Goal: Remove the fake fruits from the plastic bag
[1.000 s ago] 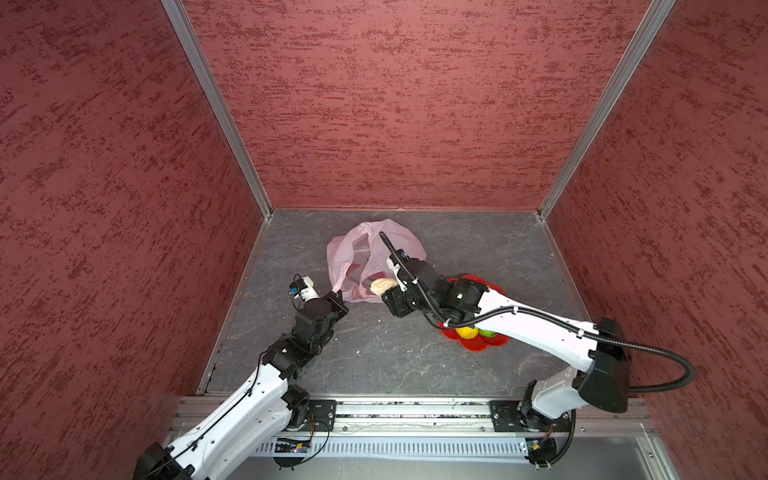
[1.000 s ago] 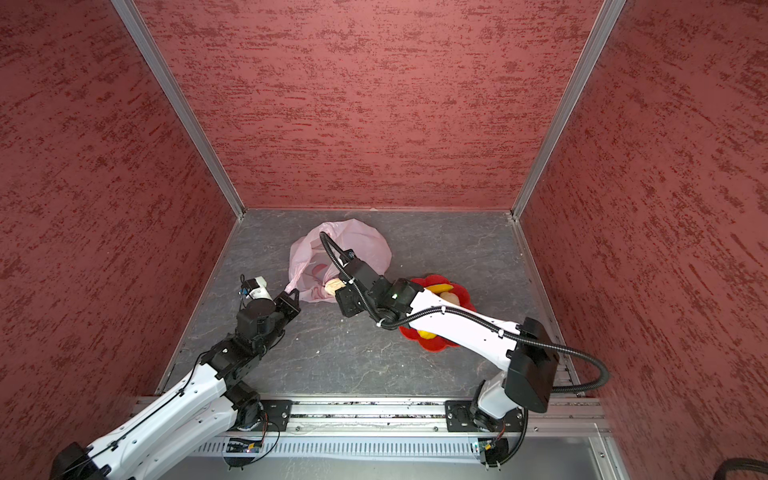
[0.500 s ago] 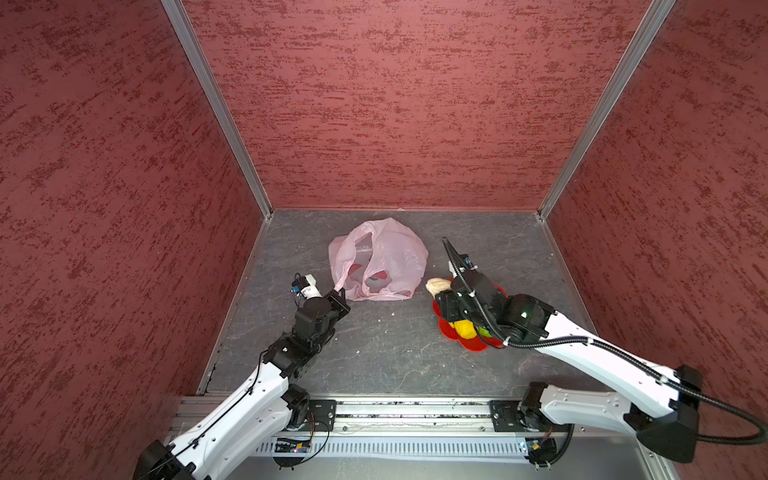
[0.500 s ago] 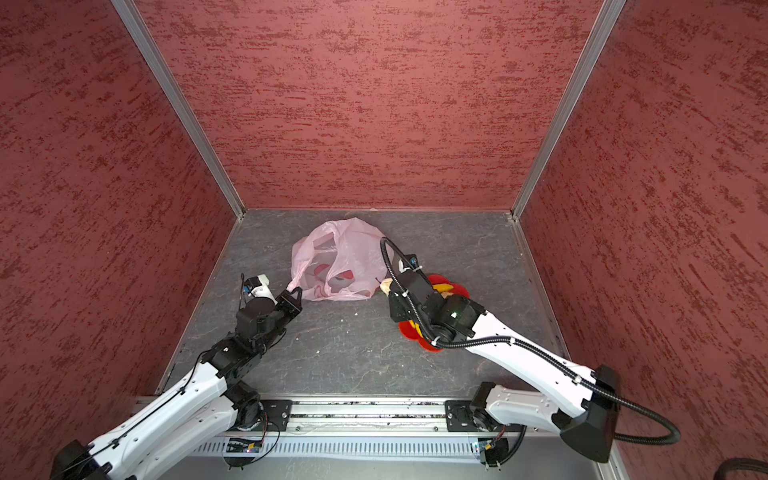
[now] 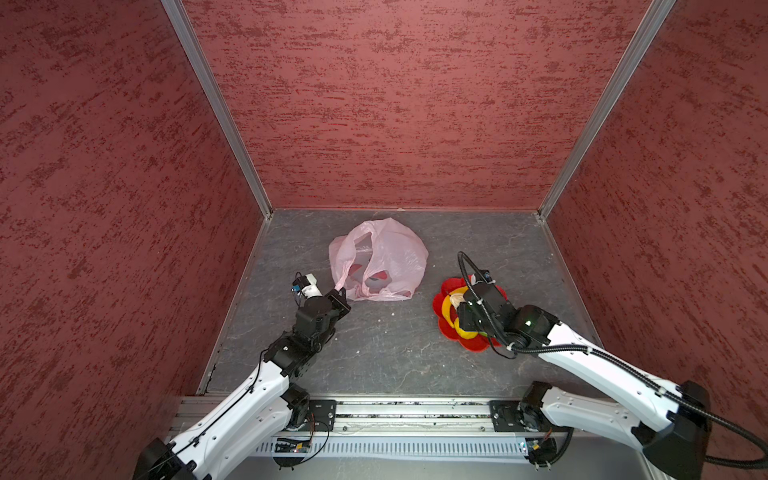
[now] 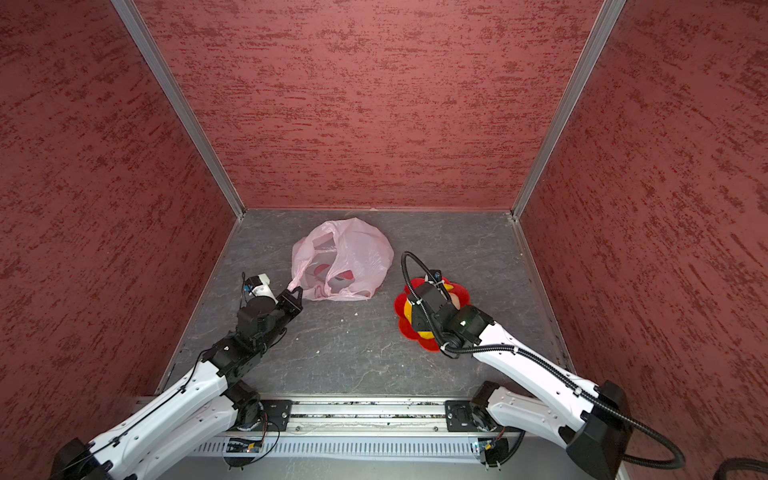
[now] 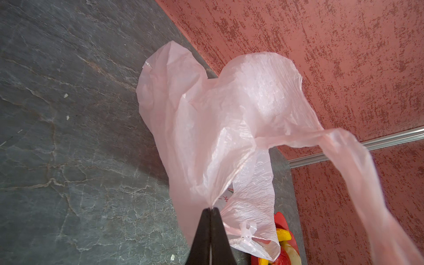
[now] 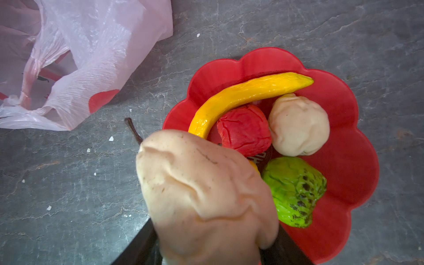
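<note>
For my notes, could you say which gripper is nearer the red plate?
Right. The right gripper holds a beige fruit over the plate; the left gripper, farther off, pinches the bag.

The bag (image 5: 386, 253) was done in see-through pale pink with red print. The plate (image 8: 358, 128) was plain red. A yellow banana (image 8: 243, 94), a red ball (image 8: 244, 129), a beige ball (image 8: 298, 125), a black-flecked green ball (image 8: 293, 190) and a dark-stemmed beige fruit (image 8: 202, 195) were spotted. The floor (image 5: 395, 353) was veined grey.
</note>
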Controlling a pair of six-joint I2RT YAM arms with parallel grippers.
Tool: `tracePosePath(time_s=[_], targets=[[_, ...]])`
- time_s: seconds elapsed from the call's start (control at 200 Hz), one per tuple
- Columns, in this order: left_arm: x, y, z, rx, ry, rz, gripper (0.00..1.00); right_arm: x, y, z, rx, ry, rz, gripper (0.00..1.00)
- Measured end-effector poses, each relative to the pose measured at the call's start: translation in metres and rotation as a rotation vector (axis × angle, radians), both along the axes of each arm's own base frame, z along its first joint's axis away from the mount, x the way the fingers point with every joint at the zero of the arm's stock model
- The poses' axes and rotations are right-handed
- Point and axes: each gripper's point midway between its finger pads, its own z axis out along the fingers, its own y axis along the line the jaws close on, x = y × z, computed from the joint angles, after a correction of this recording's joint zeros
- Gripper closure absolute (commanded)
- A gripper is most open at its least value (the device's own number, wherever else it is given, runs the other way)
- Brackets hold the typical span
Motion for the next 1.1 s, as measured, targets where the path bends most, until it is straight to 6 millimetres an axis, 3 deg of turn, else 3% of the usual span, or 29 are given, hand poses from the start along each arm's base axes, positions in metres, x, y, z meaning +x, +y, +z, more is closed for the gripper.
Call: tracePosePath(time_s=[0.556, 1.097], targets=[[-0.001, 0.000, -0.006, 0.010, 0.023, 0.000, 0.98, 0.014, 0.016, -0.041, -0.033, 0.076, 0.053, 0.57], [-0.001, -0.001, -0.009, 0.010, 0.035, 0.000, 0.98, 0.019, 0.025, -0.057, -0.054, 0.104, 0.079, 0.52]])
